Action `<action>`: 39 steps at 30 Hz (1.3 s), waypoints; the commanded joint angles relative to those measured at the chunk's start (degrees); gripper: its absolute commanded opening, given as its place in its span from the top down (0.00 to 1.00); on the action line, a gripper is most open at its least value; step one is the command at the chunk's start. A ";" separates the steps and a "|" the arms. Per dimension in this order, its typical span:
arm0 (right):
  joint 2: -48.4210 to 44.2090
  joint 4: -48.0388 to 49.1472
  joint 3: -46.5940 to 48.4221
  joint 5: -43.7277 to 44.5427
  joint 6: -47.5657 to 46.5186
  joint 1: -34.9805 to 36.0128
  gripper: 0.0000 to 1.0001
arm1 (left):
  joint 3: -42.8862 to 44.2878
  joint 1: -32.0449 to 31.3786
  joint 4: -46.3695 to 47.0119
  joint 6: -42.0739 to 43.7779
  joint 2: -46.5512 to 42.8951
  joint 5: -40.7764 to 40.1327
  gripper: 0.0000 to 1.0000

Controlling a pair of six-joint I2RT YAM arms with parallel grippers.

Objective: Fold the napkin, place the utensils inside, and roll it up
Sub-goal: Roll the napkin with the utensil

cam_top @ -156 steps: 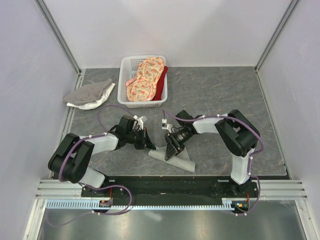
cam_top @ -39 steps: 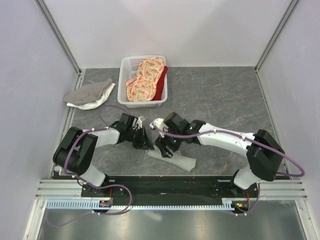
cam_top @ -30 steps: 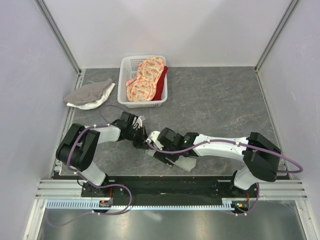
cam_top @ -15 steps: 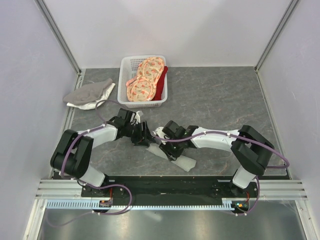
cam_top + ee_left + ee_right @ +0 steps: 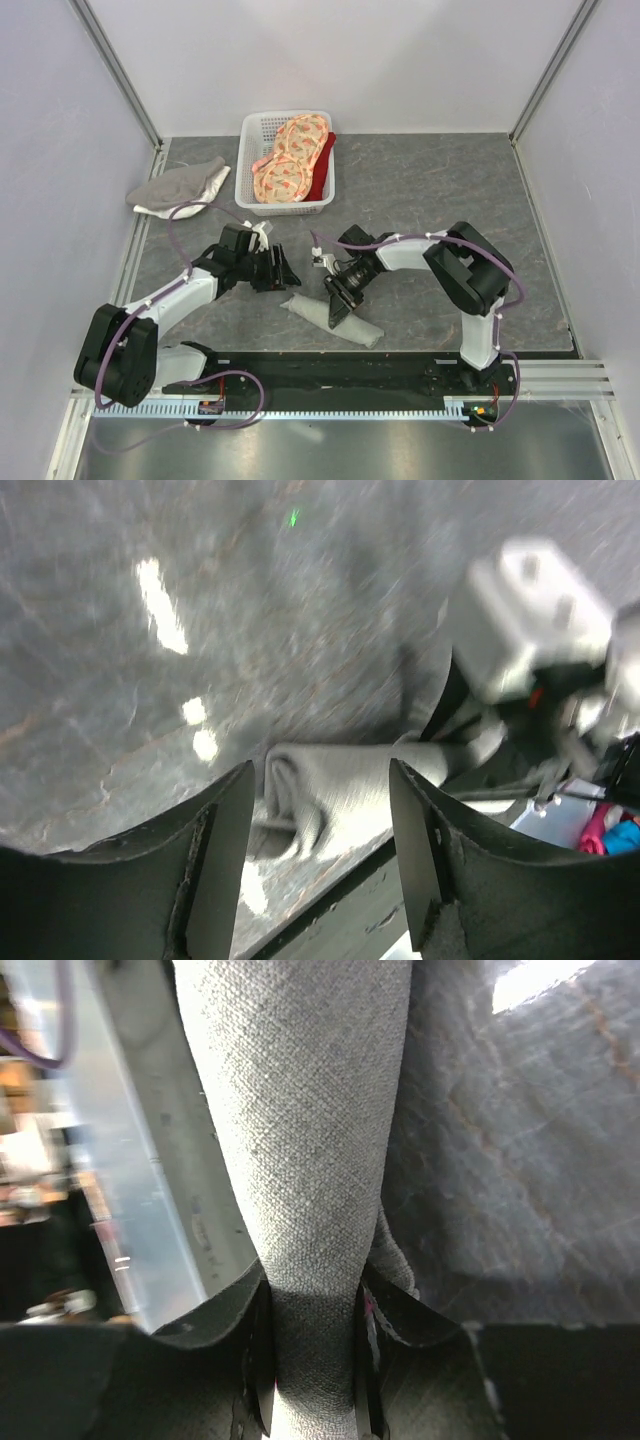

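The napkin (image 5: 358, 329) lies as a tight grey-green roll on the table, close to the front edge. My right gripper (image 5: 334, 301) is shut around the middle of the roll; in the right wrist view the napkin (image 5: 300, 1110) is pinched between both pads of that gripper (image 5: 312, 1300). My left gripper (image 5: 288, 277) stands open just left of the roll's left end, touching nothing. The left wrist view shows that gripper (image 5: 320, 770) with wide jaws and the napkin's (image 5: 350, 790) coiled end beyond them. The utensils are hidden; a blurred stub at the roll's end cannot be identified.
A white basket (image 5: 247, 150) at the back holds orange-pink patterned cloths (image 5: 290, 160) and a red cloth (image 5: 323, 165). A grey-and-white cloth (image 5: 180, 187) lies at the back left. The black front rail (image 5: 330, 365) runs just in front of the roll.
My left gripper has opened and drawn back left from the roll's end. The right arm has pulled in from its stretched reach, and its gripper has closed on the roll.
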 commanded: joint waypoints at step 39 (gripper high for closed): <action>-17.07 -0.72 4.19 42.75 -4.49 7.12 0.09 | 3.41 -0.08 2.63 -1.59 15.21 11.99 0.98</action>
